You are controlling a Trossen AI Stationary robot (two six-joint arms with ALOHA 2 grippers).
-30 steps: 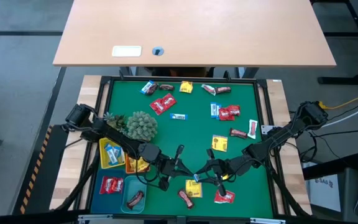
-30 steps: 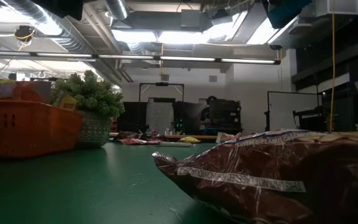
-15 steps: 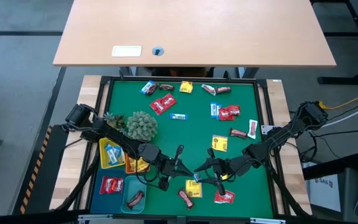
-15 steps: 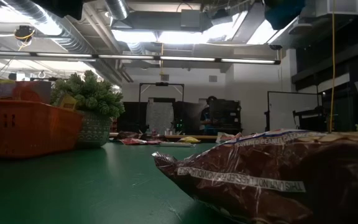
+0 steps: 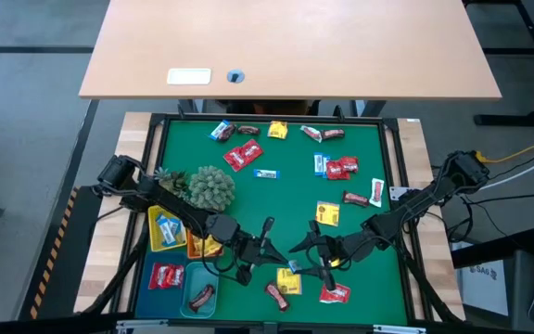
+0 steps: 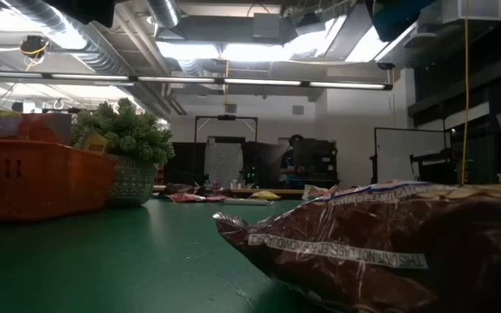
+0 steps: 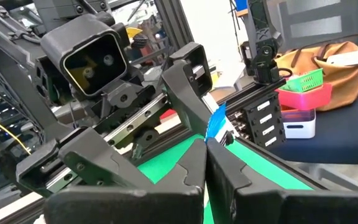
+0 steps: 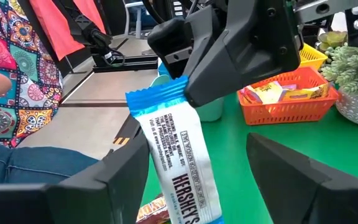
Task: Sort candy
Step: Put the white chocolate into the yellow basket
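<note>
Right gripper (image 5: 306,260) widened; we see left gripper (image 5: 265,249) pinching blue-white Hershey's bar (image 8: 178,163); two red packets (image 5: 343,168) near the mat's right edge.

The high view looks straight down on the green mat (image 5: 276,199), from far enough to take in both arms and the bare wooden desk (image 5: 290,46) at twelve o'clock. The low view sits on the mat's surface, facing level across it past a brown wrapper (image 6: 381,243) that lies close, toward the plant (image 6: 127,139), which the high view shares. Each wrist view faces the other gripper closely.
</note>
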